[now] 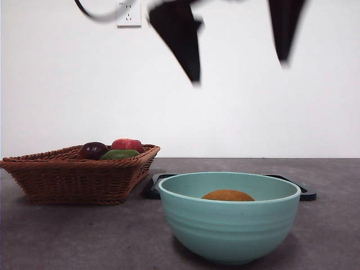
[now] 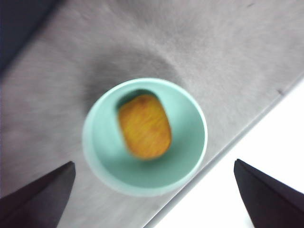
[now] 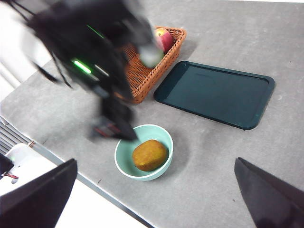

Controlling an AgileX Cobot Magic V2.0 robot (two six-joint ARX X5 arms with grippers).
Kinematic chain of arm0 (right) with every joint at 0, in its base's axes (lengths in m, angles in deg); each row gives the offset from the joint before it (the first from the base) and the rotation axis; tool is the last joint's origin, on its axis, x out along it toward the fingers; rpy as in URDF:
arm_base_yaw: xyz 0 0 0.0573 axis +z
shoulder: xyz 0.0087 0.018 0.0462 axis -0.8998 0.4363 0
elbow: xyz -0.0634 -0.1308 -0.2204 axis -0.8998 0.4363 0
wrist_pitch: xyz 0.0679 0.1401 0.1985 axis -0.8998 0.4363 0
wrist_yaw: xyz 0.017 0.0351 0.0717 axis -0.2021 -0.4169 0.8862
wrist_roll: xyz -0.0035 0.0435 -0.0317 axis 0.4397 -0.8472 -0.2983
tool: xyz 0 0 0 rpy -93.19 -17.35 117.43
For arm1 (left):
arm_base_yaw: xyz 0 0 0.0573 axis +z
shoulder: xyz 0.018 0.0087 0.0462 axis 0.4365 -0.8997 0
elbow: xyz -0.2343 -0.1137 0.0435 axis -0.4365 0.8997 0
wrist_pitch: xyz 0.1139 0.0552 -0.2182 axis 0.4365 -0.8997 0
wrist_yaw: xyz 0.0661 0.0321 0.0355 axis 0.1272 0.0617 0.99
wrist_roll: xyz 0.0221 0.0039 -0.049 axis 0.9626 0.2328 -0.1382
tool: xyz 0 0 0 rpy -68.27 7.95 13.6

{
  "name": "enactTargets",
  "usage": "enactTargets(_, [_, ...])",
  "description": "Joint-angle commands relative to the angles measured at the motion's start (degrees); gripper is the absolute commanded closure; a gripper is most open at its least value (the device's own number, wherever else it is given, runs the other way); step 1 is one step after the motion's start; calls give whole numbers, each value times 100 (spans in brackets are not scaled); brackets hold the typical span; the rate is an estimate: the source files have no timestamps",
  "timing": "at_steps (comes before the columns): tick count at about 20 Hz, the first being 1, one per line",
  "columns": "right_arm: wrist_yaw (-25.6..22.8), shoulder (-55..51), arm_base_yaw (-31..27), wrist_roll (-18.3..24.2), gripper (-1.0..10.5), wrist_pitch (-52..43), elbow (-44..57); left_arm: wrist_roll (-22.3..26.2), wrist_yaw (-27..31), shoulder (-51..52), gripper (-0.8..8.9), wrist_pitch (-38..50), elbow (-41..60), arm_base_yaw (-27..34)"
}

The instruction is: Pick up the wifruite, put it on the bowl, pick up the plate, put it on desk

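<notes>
The orange-brown wifruite (image 1: 228, 196) lies inside the pale teal bowl (image 1: 230, 225) at the front of the dark grey desk (image 1: 332, 236). In the left wrist view the wifruite (image 2: 144, 126) sits in the bowl (image 2: 190, 156) straight below my left gripper (image 2: 153, 162), which is open, empty and high above it. Its two black jaw tips hang at the top of the front view (image 1: 239, 62). My right gripper (image 3: 156, 161) is open and empty, high above the desk, looking down on the bowl (image 3: 124, 161) and wifruite (image 3: 149, 155).
A brown wicker basket (image 1: 79, 177) at the left holds a red fruit (image 1: 127, 144), a dark purple fruit (image 1: 93, 150) and a green one (image 1: 119, 154). A flat black tray (image 3: 216, 92) lies behind the bowl. The desk's front edge runs close to the bowl (image 3: 95, 187).
</notes>
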Motion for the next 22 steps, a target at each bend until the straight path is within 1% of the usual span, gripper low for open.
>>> enactTargets(1, [-35,-9,24,92,333,-39,-109,166,367,448,279,-164,-181,-72])
enactTargets(4, [-170,-9,24,90,333,-37,-109,192,584,1110,282,-282,-181,-72])
enactTargets(12, [-170,-9,24,90,333,-39,-109,203,595,2623,282,-374,-39,-81])
enactTargets(14, [-173,-9,24,92,333,-46,-109,205,599,3086,282,-315,407,-127])
enactTargets(16, [-173,-9,24,92,333,-68,-109,181,599,3685,282,-42,1163,-149])
enactTargets(19, [-170,-7,22,81,333,-136,-109,155,599,4791,282,671,2446,-149])
enactTargets(22, [-173,2,22,28,333,-133,-109,-74,599,5871,282,1331,3497,-149])
